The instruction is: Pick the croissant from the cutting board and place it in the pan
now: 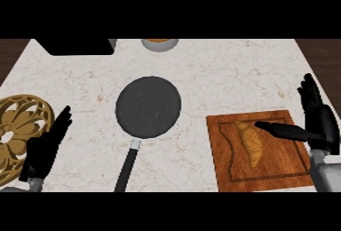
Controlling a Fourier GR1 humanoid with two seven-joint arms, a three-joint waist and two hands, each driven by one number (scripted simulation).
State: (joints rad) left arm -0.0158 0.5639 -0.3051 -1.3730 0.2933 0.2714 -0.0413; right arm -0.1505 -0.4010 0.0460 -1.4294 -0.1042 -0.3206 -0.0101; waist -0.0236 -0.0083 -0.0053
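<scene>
A golden-brown croissant (251,143) lies lengthwise on the reddish wooden cutting board (230,169) at the lower right. A dark round pan (148,107) sits mid-counter, its black handle (127,167) pointing toward the lower edge. My right hand (318,119) hovers at the board's right side, open, fingers straight and pointing up; its thumb (283,130) reaches left over the board, with the tip close to the croissant's upper end. My left hand (45,149) rests open at the lower left, fingers up, away from the pan.
A golden openwork trivet (19,122) lies at the left edge beside my left hand. A black object (75,46) and an orange-topped bowl (159,44) stand at the counter's far edge. Pale marble counter (220,76) shows between pan and board.
</scene>
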